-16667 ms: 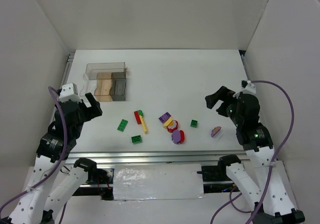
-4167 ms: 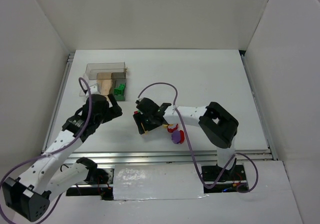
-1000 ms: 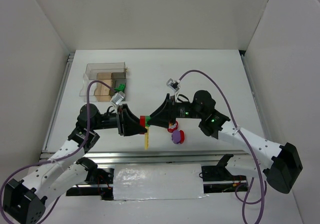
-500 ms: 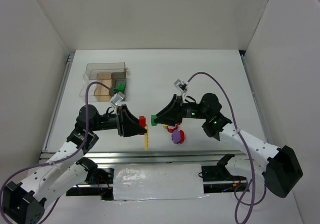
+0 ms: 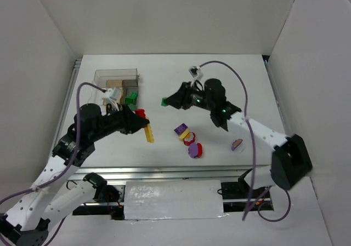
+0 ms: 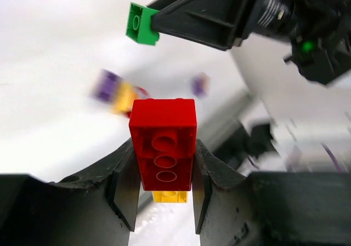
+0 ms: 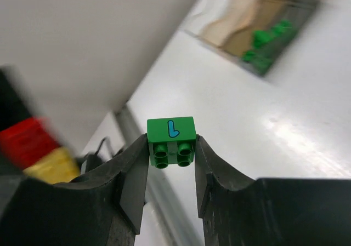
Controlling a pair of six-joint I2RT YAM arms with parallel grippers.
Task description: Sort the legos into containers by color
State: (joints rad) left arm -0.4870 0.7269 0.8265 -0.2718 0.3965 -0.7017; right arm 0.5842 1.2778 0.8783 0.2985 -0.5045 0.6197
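Presently the right pincer (image 7: 171, 147) is clenched on a green brick (image 7: 171, 130), clear of the bench (image 5: 219, 81). We find the clear box (image 5: 116, 72) to its left, green bricks (image 5: 131, 98) lying in its right-end compartment (image 5: 130, 87). The left pincer (image 6: 163, 172), nearer that box, grips a red brick (image 6: 163, 136) joined to a yellow bar (image 5: 148, 133).
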